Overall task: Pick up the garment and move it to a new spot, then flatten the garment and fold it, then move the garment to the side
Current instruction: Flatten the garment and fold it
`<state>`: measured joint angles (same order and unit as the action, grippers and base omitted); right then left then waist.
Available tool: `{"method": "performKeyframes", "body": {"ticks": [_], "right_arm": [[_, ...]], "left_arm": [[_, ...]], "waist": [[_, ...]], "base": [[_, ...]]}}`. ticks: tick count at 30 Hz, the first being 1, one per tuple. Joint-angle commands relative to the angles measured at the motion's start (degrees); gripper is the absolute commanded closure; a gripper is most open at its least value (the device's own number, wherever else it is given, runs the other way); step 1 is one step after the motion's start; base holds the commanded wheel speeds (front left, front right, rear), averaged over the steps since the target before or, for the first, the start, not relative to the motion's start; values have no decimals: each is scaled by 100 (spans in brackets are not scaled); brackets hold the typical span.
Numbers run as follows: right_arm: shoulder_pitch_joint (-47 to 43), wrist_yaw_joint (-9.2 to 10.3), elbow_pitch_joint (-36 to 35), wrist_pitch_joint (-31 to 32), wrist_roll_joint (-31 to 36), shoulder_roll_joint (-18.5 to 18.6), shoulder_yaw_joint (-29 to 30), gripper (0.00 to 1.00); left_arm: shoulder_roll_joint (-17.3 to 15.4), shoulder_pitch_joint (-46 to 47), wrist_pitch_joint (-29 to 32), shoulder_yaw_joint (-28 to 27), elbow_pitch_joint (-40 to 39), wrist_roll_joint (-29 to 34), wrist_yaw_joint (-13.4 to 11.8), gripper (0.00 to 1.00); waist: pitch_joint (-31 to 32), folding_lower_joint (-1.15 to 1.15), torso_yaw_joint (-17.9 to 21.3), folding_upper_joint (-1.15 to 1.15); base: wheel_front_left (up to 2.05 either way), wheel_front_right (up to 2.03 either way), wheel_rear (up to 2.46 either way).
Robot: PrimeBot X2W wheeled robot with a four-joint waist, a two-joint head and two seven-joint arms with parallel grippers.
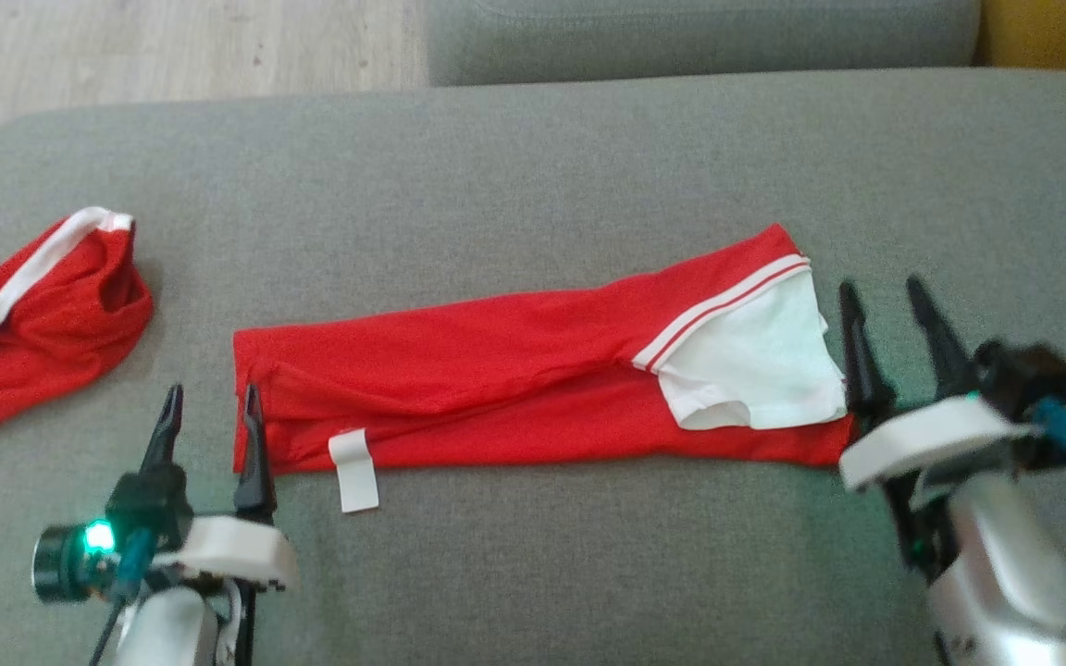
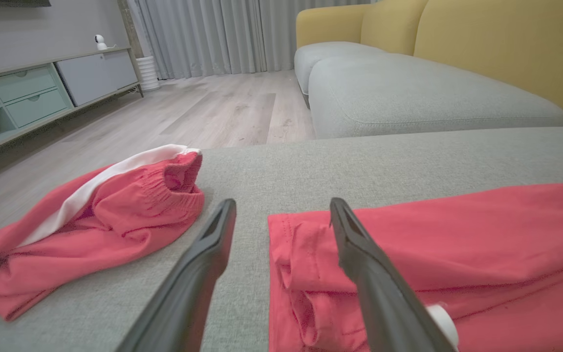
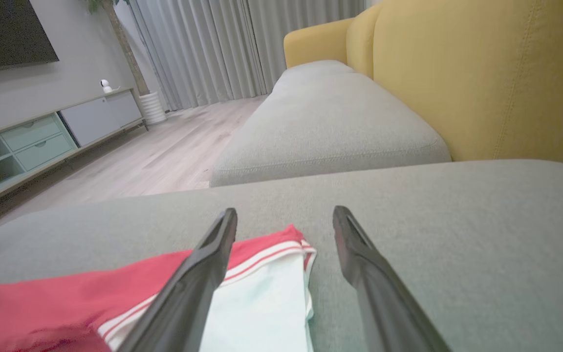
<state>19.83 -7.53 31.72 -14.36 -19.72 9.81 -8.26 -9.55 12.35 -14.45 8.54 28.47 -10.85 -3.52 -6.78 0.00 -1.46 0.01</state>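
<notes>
— The arms?
— The left gripper point(image 1: 211, 398) and right gripper point(image 1: 882, 287) sit low at either end of the folded shirt point(image 1: 514, 388) on the cushion point(image 1: 533, 166), fingers spread, empty.
— Nearby?
— 1 crumpled pair of shorts point(image 1: 33, 324), well left.

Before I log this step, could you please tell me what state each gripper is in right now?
Left gripper: open, holding nothing, at the left end of the folded red garment.
Right gripper: open, holding nothing, beside its white sleeve.
</notes>
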Motion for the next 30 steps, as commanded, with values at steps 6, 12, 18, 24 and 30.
{"method": "performKeyframes", "body": {"ticks": [6,12,18,24,30], "right_arm": [[-481,4,-171,-62,700,-436,330,0],[-755,4,-56,-63,919,-596,454,0],[-829,4,38,-63,933,-652,506,0],[-798,4,112,-63,952,-673,510,0],[-325,4,537,-63,1109,-648,582,0]], "left_arm": [[174,-335,-54,-532,-322,221,118,0],[380,-743,-54,-817,-486,327,259,0],[541,-1025,-54,-917,-577,422,403,0],[627,-1029,-54,-870,-549,531,495,0],[655,-824,-54,-780,-518,546,550,0]], "waist": [[379,0,-55,-1],[634,0,-35,-1],[710,0,-15,-1],[644,0,-35,-1],[253,0,-148,-1]], "base": [[0,0,0],[0,0,0],[0,0,0],[0,0,0],[0,0,0]]}}
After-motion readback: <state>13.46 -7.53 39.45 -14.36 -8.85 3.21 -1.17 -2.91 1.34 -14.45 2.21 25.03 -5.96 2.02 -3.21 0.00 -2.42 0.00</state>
